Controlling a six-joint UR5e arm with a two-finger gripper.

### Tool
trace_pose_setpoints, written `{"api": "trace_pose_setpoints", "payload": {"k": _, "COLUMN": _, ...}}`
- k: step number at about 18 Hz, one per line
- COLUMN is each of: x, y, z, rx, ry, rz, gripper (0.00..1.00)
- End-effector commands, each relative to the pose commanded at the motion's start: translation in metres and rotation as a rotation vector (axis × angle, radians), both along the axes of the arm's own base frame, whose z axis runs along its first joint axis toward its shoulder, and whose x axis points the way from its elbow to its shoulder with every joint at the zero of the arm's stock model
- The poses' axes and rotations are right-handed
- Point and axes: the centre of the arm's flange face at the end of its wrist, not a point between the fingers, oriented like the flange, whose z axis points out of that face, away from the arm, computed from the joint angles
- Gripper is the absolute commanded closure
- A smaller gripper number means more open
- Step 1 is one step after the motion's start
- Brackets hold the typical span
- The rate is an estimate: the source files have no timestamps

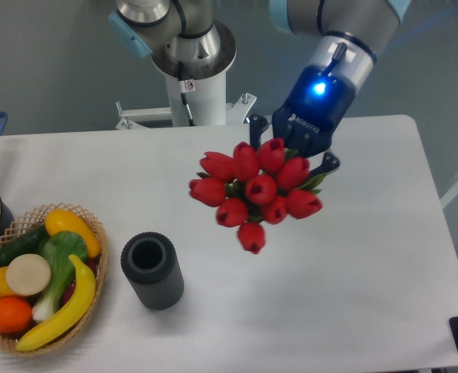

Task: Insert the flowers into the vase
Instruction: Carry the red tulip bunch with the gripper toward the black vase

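A robotics lab: the robot arm's pedestal (189,58) stands bolted behind the far edge of a plain white table (369,256), against a bare grey wall, with a wicker basket (97,233) of plastic produce as props at the left edge.

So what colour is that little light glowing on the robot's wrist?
Bright blue; the light sits just above the pincer, clear in the fixed camera view.

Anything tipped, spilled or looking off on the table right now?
Nothing stands out. The vase stands upright with its mouth unblocked, the fruit sits inside the wicker basket, and the gripper holds the flowers in a tight bunch above the table, to the right of the vase.
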Motion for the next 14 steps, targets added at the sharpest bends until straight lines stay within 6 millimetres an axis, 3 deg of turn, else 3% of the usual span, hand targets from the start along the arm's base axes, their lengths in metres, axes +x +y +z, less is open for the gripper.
{"api": "trace_pose_setpoints", "payload": {"k": 1, "x": 0.009, "y": 0.010, "z": 0.002, "rx": 0.027, "ry": 0.003, "rz": -0.034, "gripper": 0.77}}
{"api": "trace_pose_setpoints", "payload": {"k": 6, "x": 0.021, "y": 0.020, "z": 0.003, "rx": 0.175, "ry": -0.004, "rz": -0.136, "gripper": 0.77}}
{"api": "trace_pose_setpoints", "payload": {"k": 14, "x": 0.063, "y": 0.049, "z": -0.003, "rx": 0.196, "ry": -0.035, "rz": -0.230, "gripper": 0.77}}
